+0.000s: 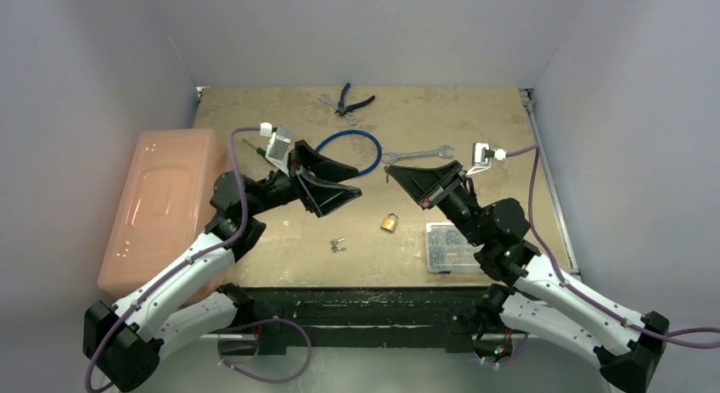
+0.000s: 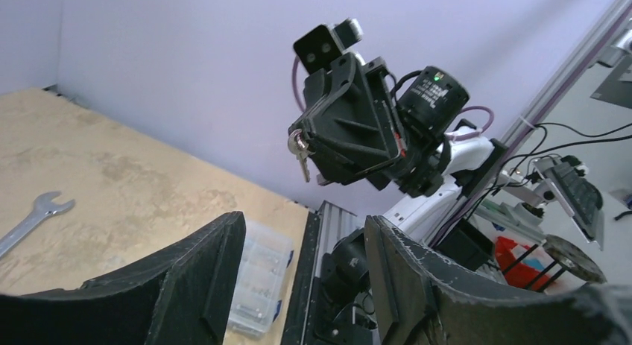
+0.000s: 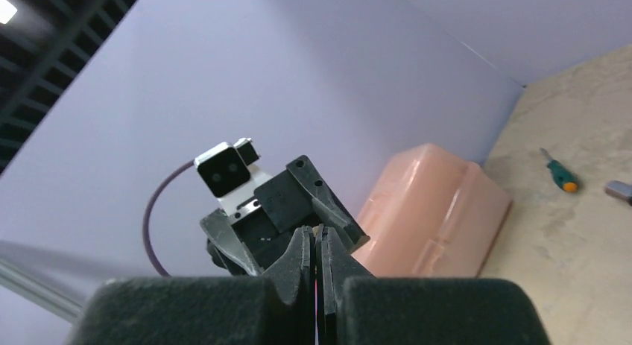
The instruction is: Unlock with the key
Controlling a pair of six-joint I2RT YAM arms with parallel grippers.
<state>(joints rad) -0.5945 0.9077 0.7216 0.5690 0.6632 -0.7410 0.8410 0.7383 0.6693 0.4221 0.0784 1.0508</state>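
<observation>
The small brass padlock [image 1: 389,222] lies on the table between the two arms. My right gripper [image 1: 390,174] is raised above the table and shut on a tiny silver key [image 2: 299,153], which hangs from its tip in the left wrist view. In the right wrist view its fingers [image 3: 317,237] are pressed together. My left gripper [image 1: 357,179] is open and empty, facing the right gripper with a small gap between them; its fingers [image 2: 201,274] are spread wide. Another small silver key bunch [image 1: 338,245] lies on the table left of the padlock.
A silver wrench [image 1: 416,155], a blue cable loop [image 1: 352,147] and blue-handled pliers [image 1: 352,100] lie toward the back. A clear parts box [image 1: 450,247] sits at the front right. A pink bin [image 1: 165,206] stands at the left edge, with a screwdriver [image 3: 559,175] near it.
</observation>
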